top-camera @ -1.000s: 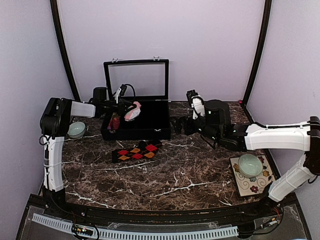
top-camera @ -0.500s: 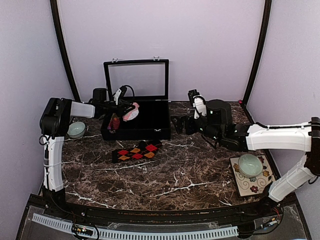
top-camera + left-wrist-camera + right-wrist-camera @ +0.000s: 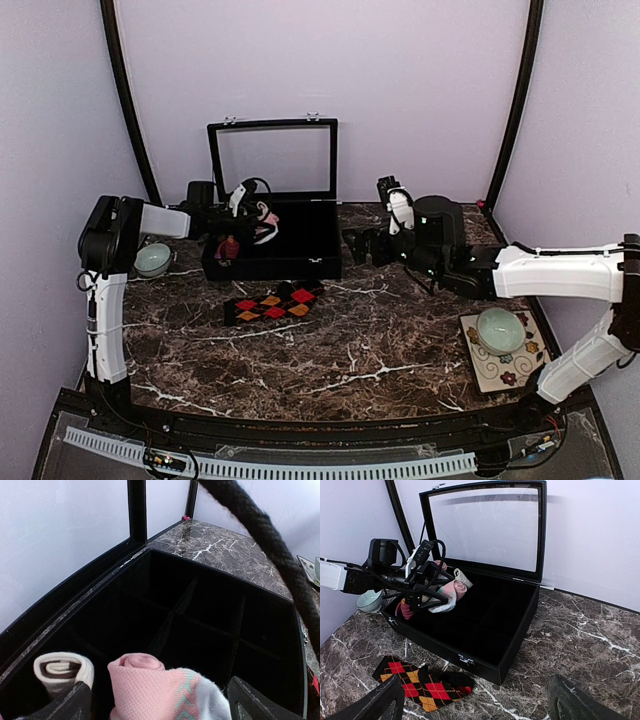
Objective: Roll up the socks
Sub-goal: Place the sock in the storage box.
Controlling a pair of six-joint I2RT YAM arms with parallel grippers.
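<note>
The left tool point(image 3: 159, 695) is standing open astride a pink sock point(image 3: 145, 675), lower centre. The right tool point(image 3: 475, 685) is gaping wide too.

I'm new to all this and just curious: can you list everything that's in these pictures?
Table: one, dark marble.
Box: one, black, lid up, far side.
Pink socks: two, rolled, in box.
Cream roll: one, beside them.
Red roll: one, upright, box's left end.
Argyle sock: one, black, red, orange, before box.
Bowls: two, pale green, left edge and on floral mat.
Left tool: one, black, open around pink sock.
Right tool: one, black, open, beside box.
</note>
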